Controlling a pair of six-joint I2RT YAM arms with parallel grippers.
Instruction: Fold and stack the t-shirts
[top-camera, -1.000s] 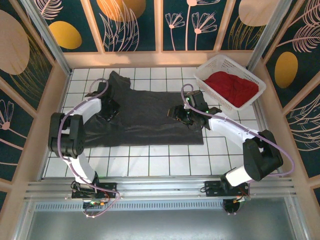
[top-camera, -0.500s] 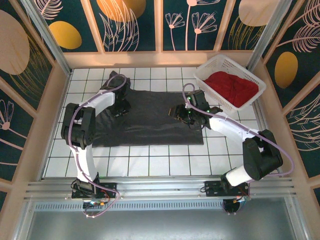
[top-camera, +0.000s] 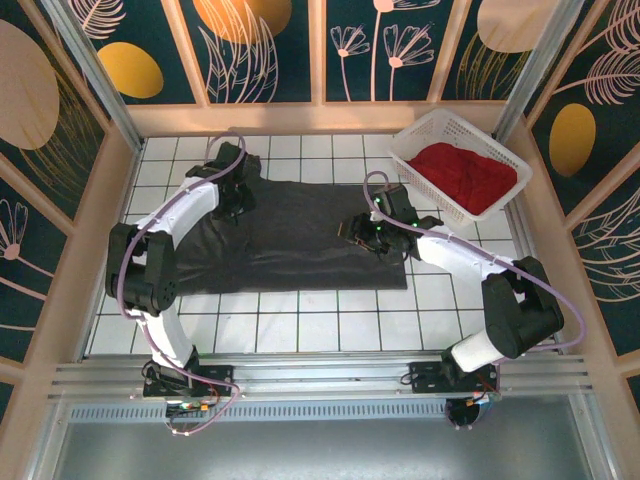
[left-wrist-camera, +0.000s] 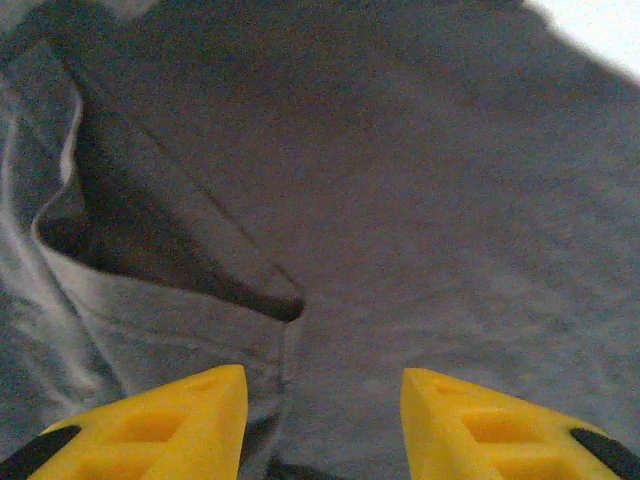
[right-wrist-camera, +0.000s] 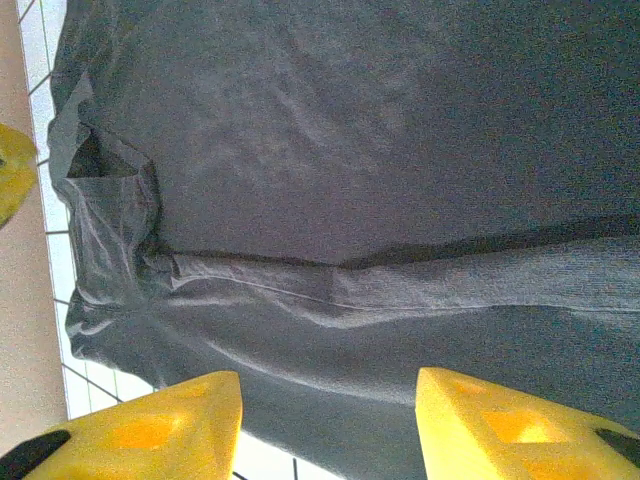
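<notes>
Cloth covers the middle of the tiled table (top-camera: 300, 320): the grey shirt (top-camera: 290, 235) lies spread out flat there. The red shirt (top-camera: 460, 172) sits bunched up in the white basket (top-camera: 415, 150) at the far right corner.

The left claw (top-camera: 238, 195) is at the far left corner of the grey shirt. In its own camera the left claw (left-wrist-camera: 320, 420) has its 2 yellow fingers apart, with nothing between them. Just beyond it is a turned-in flap (left-wrist-camera: 170, 250) with a dark gap under it, maybe a sleeve, though it is too blurry to be sure.

The right claw (top-camera: 362, 230) hangs over the right end of the shirt. Close up, the right claw (right-wrist-camera: 325, 420) is wide apart too and grips nothing. A long folded ridge (right-wrist-camera: 350, 270) runs across the cloth beyond it.

The grey shirt looks only partly folded, and the red one is not begun.

To do this fold well, each claw should go low and pinch every layer at an edge, not just the top 1. Both should lift together, carry the cloth across evenly, and lay edge on edge. The loose flap could pop open, so press it flat before letting go.
</notes>
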